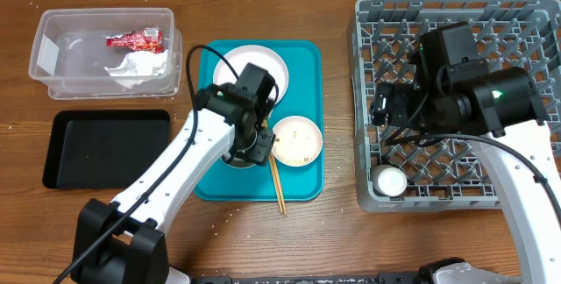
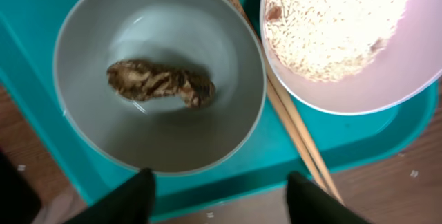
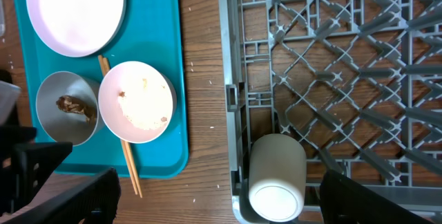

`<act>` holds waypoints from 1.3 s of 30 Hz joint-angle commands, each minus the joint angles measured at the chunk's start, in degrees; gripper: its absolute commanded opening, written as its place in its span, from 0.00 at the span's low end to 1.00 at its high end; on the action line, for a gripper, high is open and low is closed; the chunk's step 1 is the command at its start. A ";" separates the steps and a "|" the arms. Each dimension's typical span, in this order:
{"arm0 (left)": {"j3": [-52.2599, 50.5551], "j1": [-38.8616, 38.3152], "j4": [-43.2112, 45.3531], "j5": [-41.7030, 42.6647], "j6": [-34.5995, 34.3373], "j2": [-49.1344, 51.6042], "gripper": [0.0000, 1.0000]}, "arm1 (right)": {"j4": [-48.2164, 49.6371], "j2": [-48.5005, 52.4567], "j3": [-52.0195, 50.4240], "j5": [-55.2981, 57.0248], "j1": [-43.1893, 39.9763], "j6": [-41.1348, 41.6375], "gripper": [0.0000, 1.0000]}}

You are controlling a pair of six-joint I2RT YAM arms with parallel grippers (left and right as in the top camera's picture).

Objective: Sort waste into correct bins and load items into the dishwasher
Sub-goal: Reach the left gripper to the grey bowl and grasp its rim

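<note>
My left gripper (image 2: 221, 189) is open over the near rim of the pale blue-grey bowl (image 2: 90, 113), which holds the brown food lump (image 2: 162, 84). In the overhead view the gripper (image 1: 250, 148) hides that bowl. The pinkish-white bowl (image 1: 296, 140) holds rice and lies beside it, with the chopsticks (image 1: 278, 188) between them. The plate (image 1: 263, 65) lies behind. The white cup (image 1: 389, 180) stands upside down in the grey dish rack (image 1: 508, 21). My right gripper (image 3: 217, 203) is open and empty above the rack's left edge. The clear tub (image 1: 53, 52) holds the red-and-white wrapper (image 1: 136, 40) and the napkin (image 1: 136, 67).
The dishes sit on a teal serving tray (image 1: 302, 117). The black tray (image 1: 105, 148) lies at the left, in front of the clear tub. Loose rice grains are scattered on the wooden table near the tray's front edge.
</note>
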 commanded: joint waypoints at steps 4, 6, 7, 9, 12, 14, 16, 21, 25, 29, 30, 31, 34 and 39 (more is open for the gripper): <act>-7.17 0.00 5.73 -0.37 4.42 0.55 0.43 | 0.35 0.48 -1.14 0.57 -0.20 -0.39 0.94; -8.68 -0.02 6.91 -0.37 4.61 0.61 0.39 | 0.37 0.50 -1.14 0.57 -0.20 -0.39 0.95; -9.33 -0.02 7.37 -0.37 4.61 0.68 0.38 | 0.37 0.50 -1.14 0.57 -0.20 -0.39 0.94; -10.45 -0.02 8.48 -0.37 5.05 0.79 0.34 | 0.39 0.50 -1.14 0.57 -0.20 -0.39 0.94; -11.85 -0.02 10.97 -0.68 5.22 0.83 0.33 | 0.44 0.50 -1.14 0.59 -0.20 -0.39 0.94; -12.74 -0.02 12.61 -0.87 5.20 0.83 0.27 | 0.42 0.50 -1.14 0.59 -0.20 -0.39 0.94; -13.44 -0.02 13.70 -1.07 5.18 0.83 0.20 | 0.35 0.50 -1.14 0.57 -0.20 -0.39 0.94; -15.34 -0.02 15.89 -2.34 5.20 0.83 0.20 | 0.37 0.50 -1.14 0.59 -0.20 -0.42 0.94; -17.07 -0.02 17.88 -2.34 5.18 0.83 0.22 | 0.37 0.50 -1.14 0.59 -0.20 -0.39 0.94; -18.67 -0.02 19.50 -2.34 5.18 0.83 0.21 | 0.37 0.50 -1.14 0.57 -0.20 -0.39 0.94; -18.75 -0.02 19.54 -2.32 5.16 0.83 0.20 | 0.35 0.50 -1.14 0.59 -0.20 -0.39 0.94; -18.73 -0.02 19.56 -2.32 5.18 0.83 0.17 | 0.37 0.50 -1.14 0.57 -0.20 -0.39 0.94; -18.73 -0.02 19.56 -2.34 5.16 0.83 0.09 | 0.39 0.50 -1.14 0.59 -0.20 -0.37 0.94; -18.73 -0.02 19.47 -2.32 4.90 0.83 0.04 | 0.39 0.50 -1.14 0.57 -0.20 -0.37 0.95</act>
